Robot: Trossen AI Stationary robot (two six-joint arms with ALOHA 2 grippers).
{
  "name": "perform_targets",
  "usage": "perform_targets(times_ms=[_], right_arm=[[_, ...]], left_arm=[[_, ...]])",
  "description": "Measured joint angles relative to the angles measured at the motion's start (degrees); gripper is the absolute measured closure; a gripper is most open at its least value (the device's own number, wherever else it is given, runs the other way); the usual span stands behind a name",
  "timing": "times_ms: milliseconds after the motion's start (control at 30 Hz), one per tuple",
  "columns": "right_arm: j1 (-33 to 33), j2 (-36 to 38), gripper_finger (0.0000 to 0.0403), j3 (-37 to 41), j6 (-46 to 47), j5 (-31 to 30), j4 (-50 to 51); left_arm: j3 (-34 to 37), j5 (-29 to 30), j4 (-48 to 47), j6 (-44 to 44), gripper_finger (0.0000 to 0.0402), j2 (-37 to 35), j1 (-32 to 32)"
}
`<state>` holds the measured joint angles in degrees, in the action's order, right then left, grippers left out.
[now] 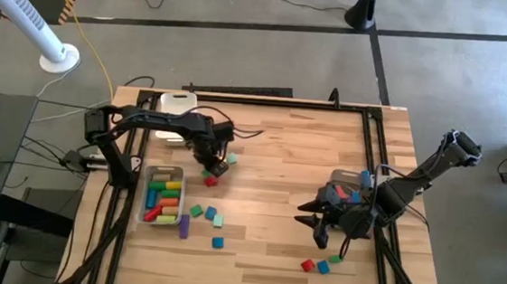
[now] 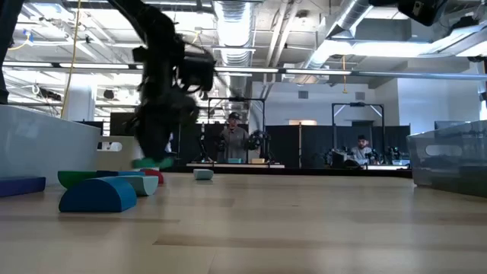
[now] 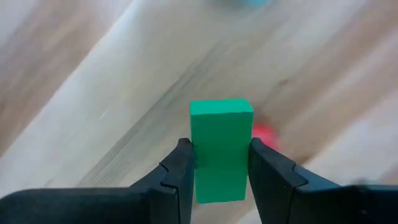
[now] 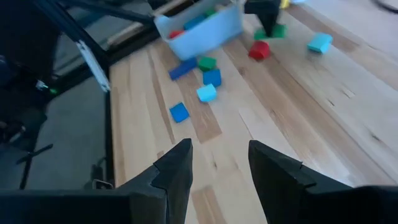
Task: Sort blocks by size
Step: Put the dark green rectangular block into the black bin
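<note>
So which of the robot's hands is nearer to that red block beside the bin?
The left hand: it sits right above the red block, gripping a green block. The right hand hangs far across the table.

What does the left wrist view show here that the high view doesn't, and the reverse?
Only the left wrist view shows the grip up close: the left gripper has its jaws closed on both sides of a green block.

Only the high view shows the layout: the clear bin filled with blocks, loose blocks beside it, and the right gripper open, holding nothing, over the table's right side.

Both show the wooden table and a red block beside the green one.
</note>
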<state>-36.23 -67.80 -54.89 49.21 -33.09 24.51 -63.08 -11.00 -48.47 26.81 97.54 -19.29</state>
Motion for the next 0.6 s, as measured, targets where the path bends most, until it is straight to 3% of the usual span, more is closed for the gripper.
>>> perform_targets(times_ms=[267, 600], right_arm=[[0.39, -0.02, 0.0218, 0.00, -6.31, -2.55, -7.70], [3.58, -0.02, 0.0218, 0.00, -7.38, -4.58, -12.47]], left_arm=[[-15.01, -6.18, 6.06, -1.94, 0.0287, 0.00, 1.95], [-30.73, -14.75, 28.30, -6.23, 0.0287, -0.09, 7.63]])
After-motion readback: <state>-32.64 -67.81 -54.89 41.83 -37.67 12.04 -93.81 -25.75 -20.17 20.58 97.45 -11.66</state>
